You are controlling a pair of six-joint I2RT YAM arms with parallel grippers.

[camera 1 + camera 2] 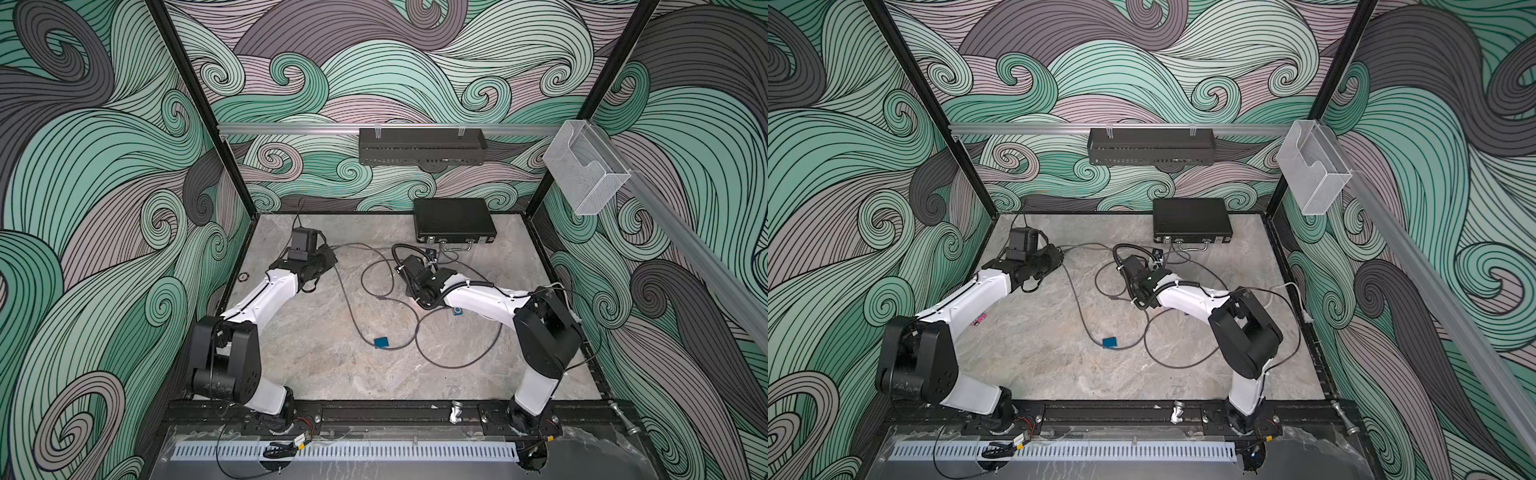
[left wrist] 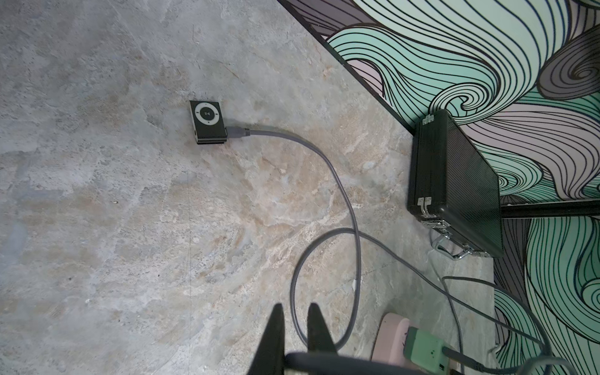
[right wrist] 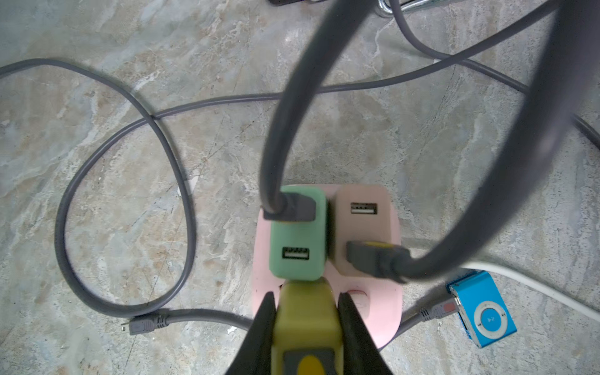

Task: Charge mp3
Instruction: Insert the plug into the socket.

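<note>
In both top views you have two white-and-black arms, a left arm [image 1: 266, 299] and a right arm [image 1: 482, 297]. There is one black ribbed hard case [image 1: 453, 218] at the back right of the marbled grey bench [image 1: 332, 374], and several looping grey cables [image 1: 353, 316]. One small teal-blue square mp3 player [image 1: 381, 342] lies mid-bench with a cable running up to it. A second blue corner [image 1: 457, 311] peeks out from under the right arm. In a top view, a pink sliver [image 1: 978, 319] beside the left arm is too small to identify.

In the left wrist view, one black square mp3 player [image 2: 209, 121] with a white control ring lies flat on bare bench. A grey plug [image 2: 237, 131] is seated in its side. Your left end effector [image 2: 295, 308] has its fingers nearly together, with a grey cable between them.

In the right wrist view, count three USB charger blocks at one pink power strip [image 3: 386, 318]: a mint-green charger [image 3: 308, 240] and a beige charger [image 3: 360, 227], each with one cable plugged in, and a yellow-green charger [image 3: 306, 328]. Your right end effector [image 3: 306, 297] is clamped on the yellow-green charger. One bright blue mp3 player [image 3: 482, 308] lies just beside the strip. One loose plug [image 3: 139, 324] lies unconnected. Blurred cables cross the foreground.
</note>
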